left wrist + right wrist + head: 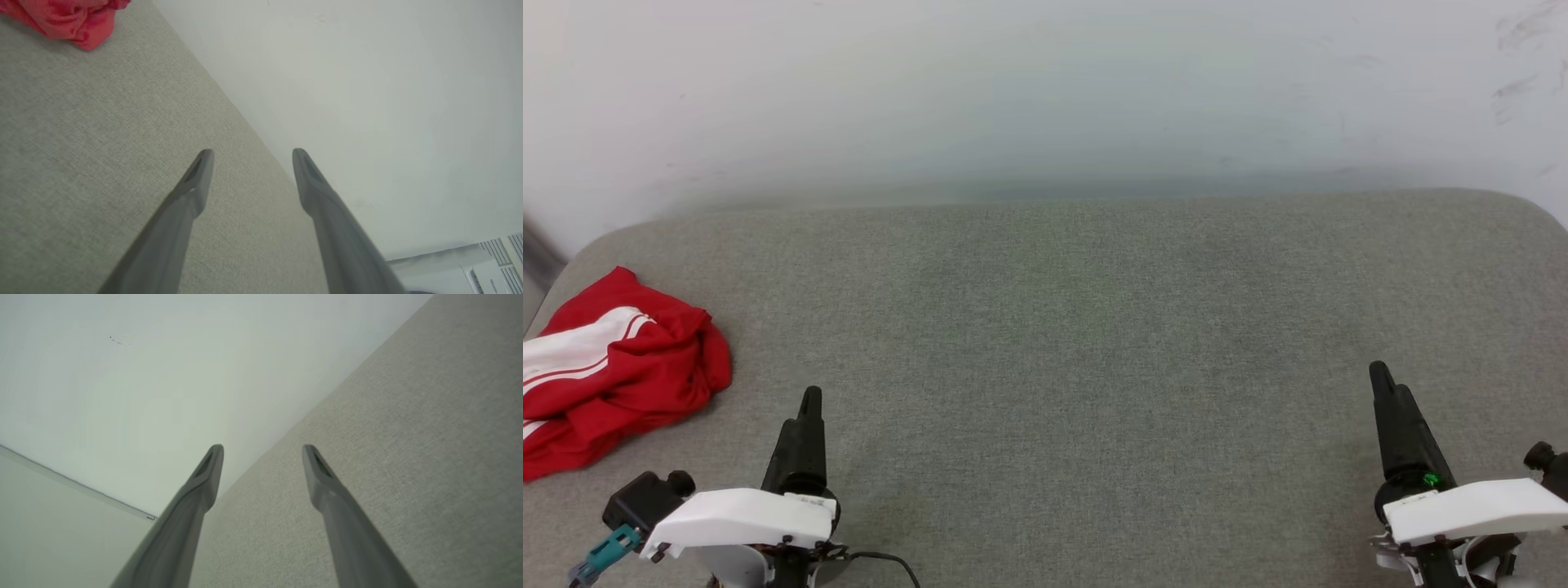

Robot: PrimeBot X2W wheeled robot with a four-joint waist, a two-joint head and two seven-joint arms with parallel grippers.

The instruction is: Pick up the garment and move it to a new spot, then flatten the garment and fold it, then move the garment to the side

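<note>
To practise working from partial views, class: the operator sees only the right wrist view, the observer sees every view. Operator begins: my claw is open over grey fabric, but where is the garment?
Observer: The garment lies crumpled at the cushion's far left end, on the robot's left.
Operator: Is the left claw holding it?
Observer: No. The left claw is open and empty, apart from the garment.
Operator: Which part faces up?
Observer: A white band with red stripes lies on top of the red folds.

Grey cushion (1094, 343) bears the crumpled garment (629, 371) at its left edge.
</note>
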